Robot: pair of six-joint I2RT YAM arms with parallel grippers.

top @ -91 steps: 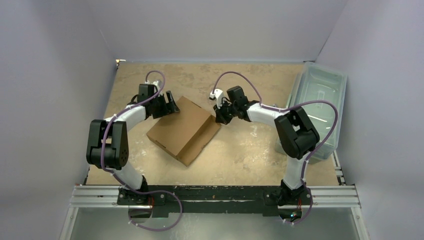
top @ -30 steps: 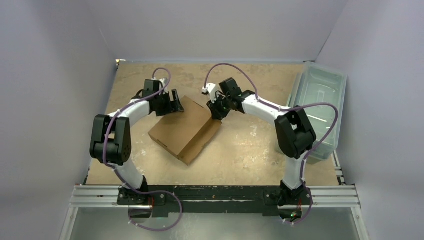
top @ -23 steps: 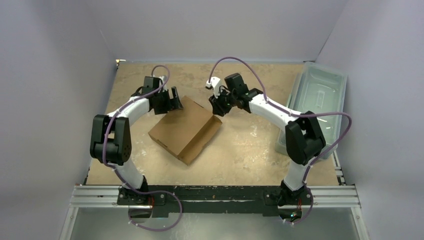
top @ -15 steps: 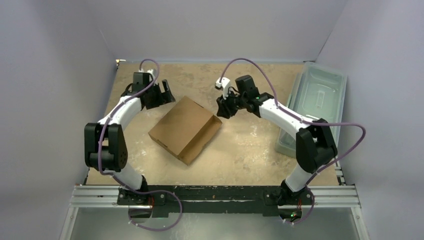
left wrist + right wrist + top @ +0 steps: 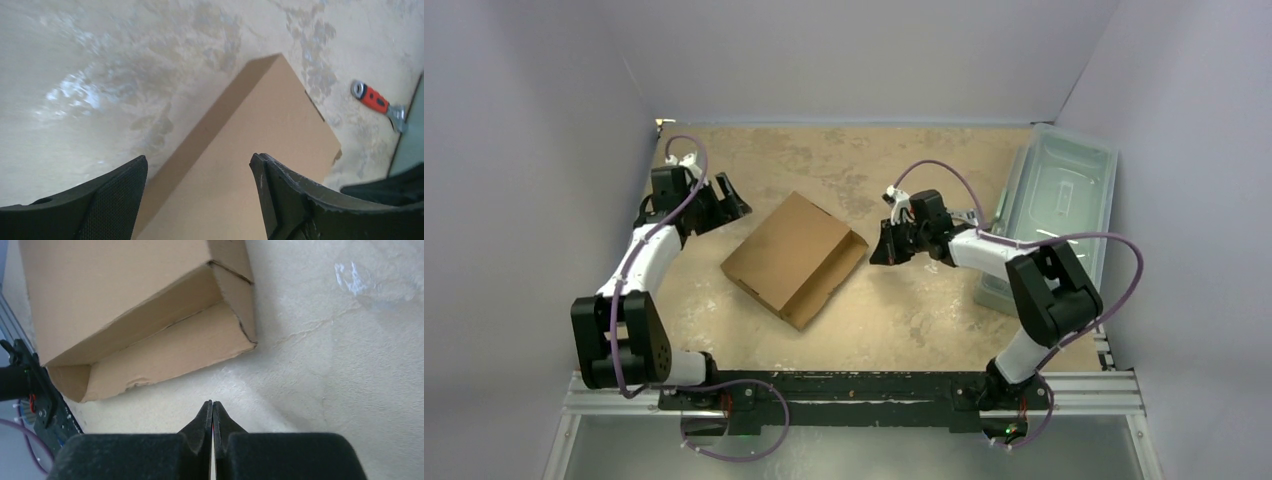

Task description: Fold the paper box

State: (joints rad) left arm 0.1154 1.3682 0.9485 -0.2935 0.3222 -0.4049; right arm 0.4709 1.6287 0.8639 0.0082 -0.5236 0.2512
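The paper box is a brown cardboard mailer lying flat and slanted in the middle of the table. Its lid is down, and the side facing the right arm gapes, with a tucked flap showing. My left gripper hangs open a little off the box's far-left corner, apart from it. In the left wrist view the box top runs away between the spread fingers of the left gripper, and nothing is held. My right gripper is shut just right of the box. Its tips sit over bare table, short of the box.
A translucent grey-green bin stands along the right edge of the table. A red-handled scraper lies on the table beyond the box, near the bin's edge. The arm bases and the rail run along the near edge.
Both arms have drawn back from the box, the left one out to the left, the right one to the right and nearer. The right gripper has shut. The box has not moved.
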